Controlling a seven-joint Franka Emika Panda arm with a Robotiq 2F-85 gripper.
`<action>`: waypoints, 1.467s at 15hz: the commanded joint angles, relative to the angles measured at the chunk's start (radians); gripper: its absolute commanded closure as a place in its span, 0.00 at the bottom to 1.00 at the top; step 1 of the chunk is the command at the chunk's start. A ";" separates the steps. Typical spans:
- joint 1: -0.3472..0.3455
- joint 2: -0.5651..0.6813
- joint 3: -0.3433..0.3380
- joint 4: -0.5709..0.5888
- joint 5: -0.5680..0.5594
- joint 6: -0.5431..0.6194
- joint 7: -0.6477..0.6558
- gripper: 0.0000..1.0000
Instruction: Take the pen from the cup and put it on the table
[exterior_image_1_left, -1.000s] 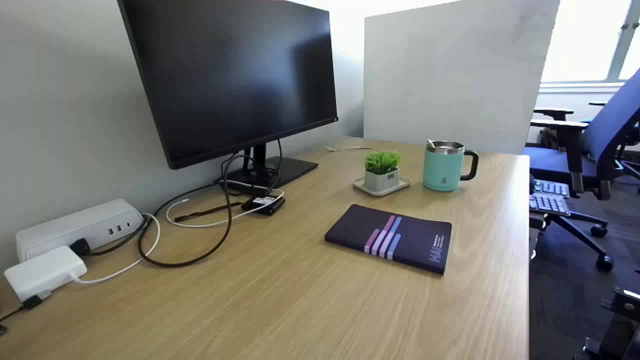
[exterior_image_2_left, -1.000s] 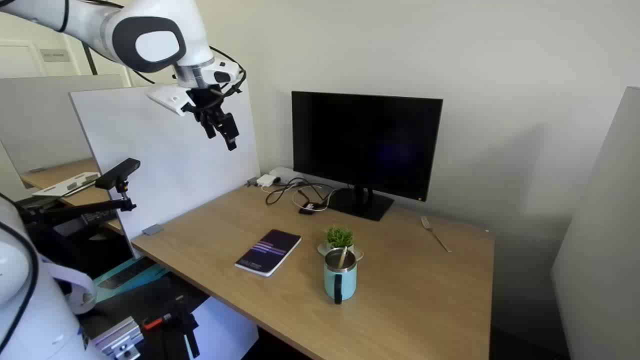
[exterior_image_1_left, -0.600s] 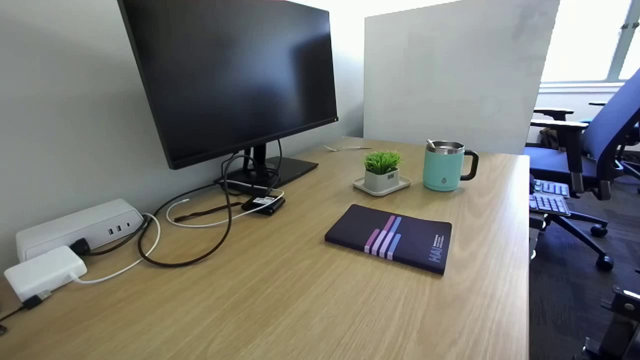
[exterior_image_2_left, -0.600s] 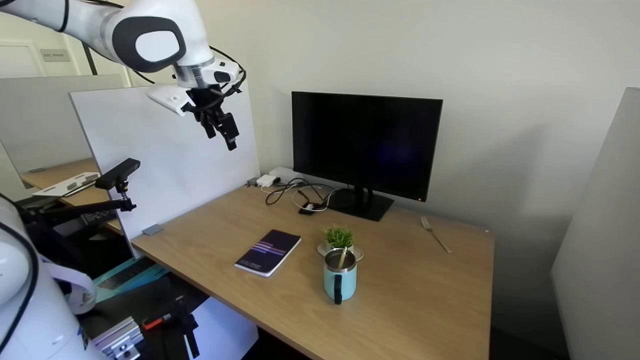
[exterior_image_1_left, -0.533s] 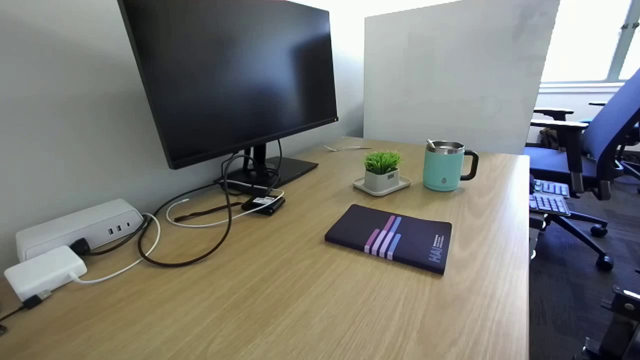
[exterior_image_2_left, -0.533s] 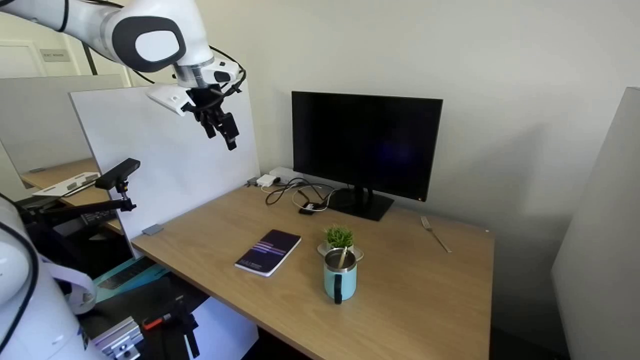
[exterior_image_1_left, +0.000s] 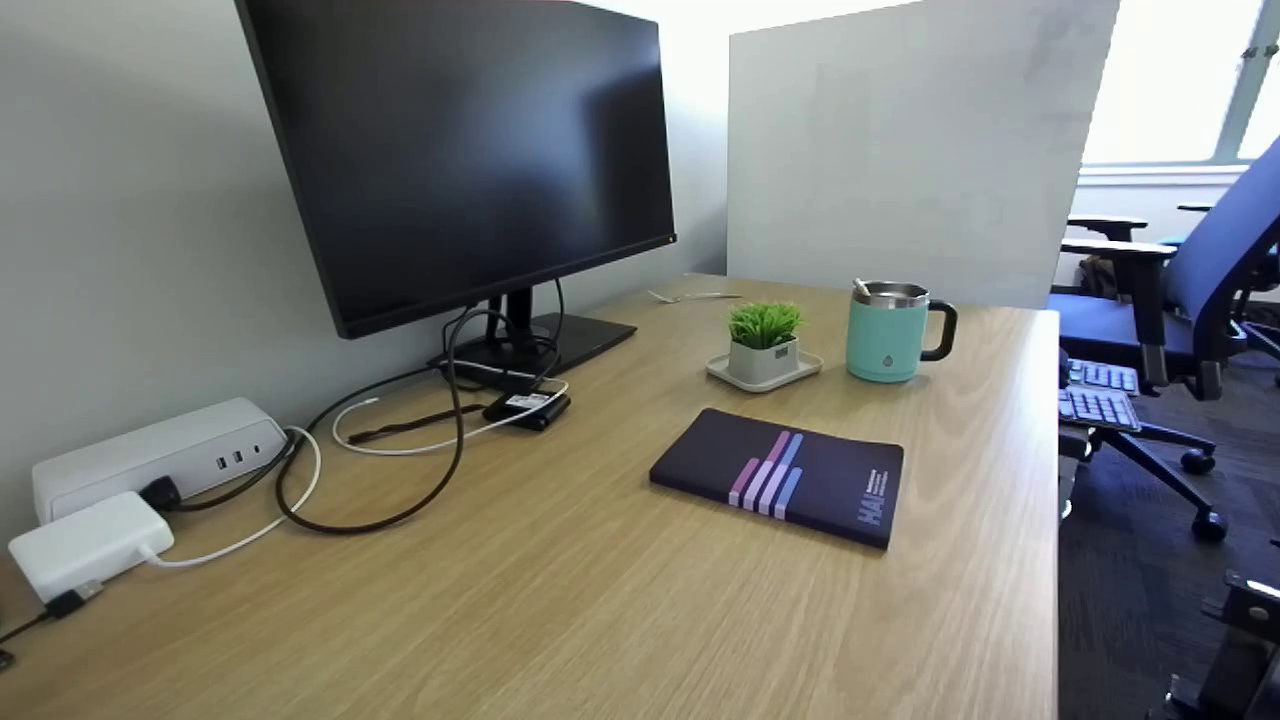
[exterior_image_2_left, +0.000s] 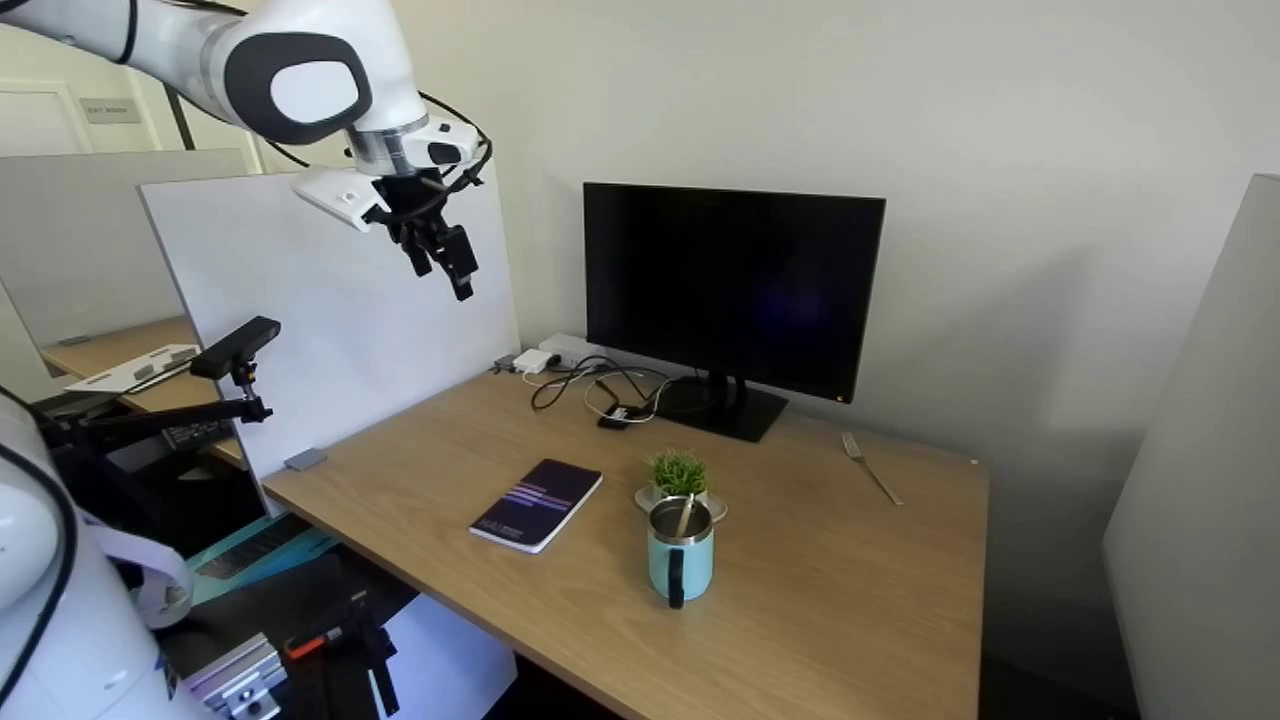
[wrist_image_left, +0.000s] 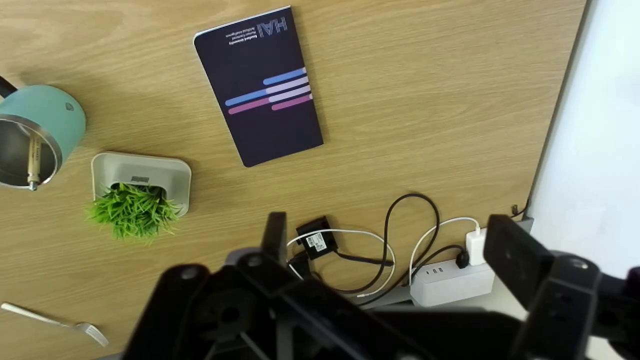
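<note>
The pale pen (exterior_image_2_left: 685, 516) stands tilted inside the teal cup (exterior_image_2_left: 658, 565), its upper end above the rim. In an exterior view the pen tip (exterior_image_1_left: 861, 287) shows at the rim of the cup (exterior_image_1_left: 885, 342). In the wrist view the pen (wrist_image_left: 34, 159) leans in the cup (wrist_image_left: 62, 117) at the left edge. The cup stands upright on the wood table (exterior_image_2_left: 830, 600). My gripper (exterior_image_2_left: 442, 280) is high above the table, away from the cup. In the wrist view the gripper (wrist_image_left: 390, 240) is open, fingers wide apart, with nothing between them.
A potted plant (exterior_image_2_left: 678, 472) on a small tray stands right beside the cup. A dark notebook (exterior_image_2_left: 537, 505) lies nearby. A fork (exterior_image_2_left: 872, 470) lies near the back. A monitor (exterior_image_2_left: 735, 290), cables (wrist_image_left: 385, 240) and a white power box (wrist_image_left: 452, 282) are along the wall.
</note>
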 joint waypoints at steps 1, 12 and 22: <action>-0.001 0.006 -0.002 0.005 -0.002 -0.004 -0.013 0.00; -0.025 0.104 -0.101 -0.035 -0.010 0.150 -0.227 0.00; -0.133 0.192 -0.222 -0.071 -0.042 0.305 -0.302 0.00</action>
